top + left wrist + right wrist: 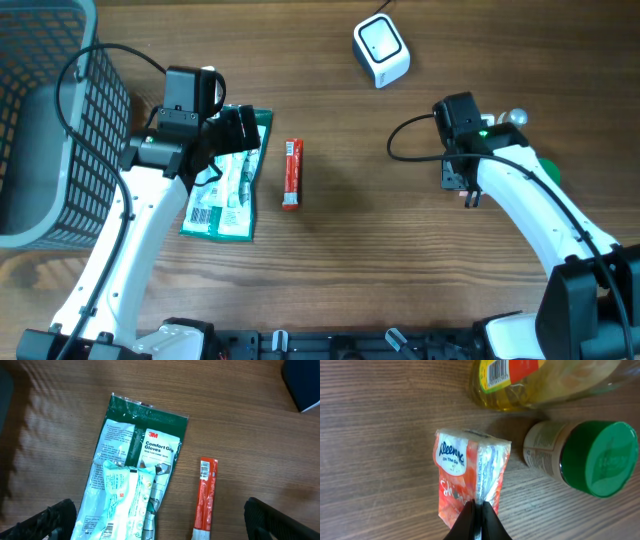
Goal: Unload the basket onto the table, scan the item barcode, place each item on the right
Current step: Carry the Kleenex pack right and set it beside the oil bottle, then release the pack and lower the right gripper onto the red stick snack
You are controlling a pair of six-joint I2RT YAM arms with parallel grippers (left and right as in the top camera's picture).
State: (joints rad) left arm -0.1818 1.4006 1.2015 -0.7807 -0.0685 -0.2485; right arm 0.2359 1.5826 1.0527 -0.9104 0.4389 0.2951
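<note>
A green 3M gloves pack (225, 190) (150, 445) lies flat on the wooden table, and a pale teal-and-white packet (125, 495) rests on its lower half. A red stick-shaped packet (292, 173) (206, 495) lies just to its right. My left gripper (232, 135) (165, 527) hovers open above both packs, its fingers (55, 520) spread wide and holding nothing. The white scanner (381, 50) sits at the back. My right gripper (460, 188) (479, 515) is shut, its tips at the seam of an orange Kleenex tissue pack (465, 470). Whether they touch it I cannot tell.
A grey mesh basket (60, 120) fills the far left. Near the right gripper stand a jar with a green lid (592, 457) (548, 168) and a bottle of yellow oil (540, 380) with a barcode label.
</note>
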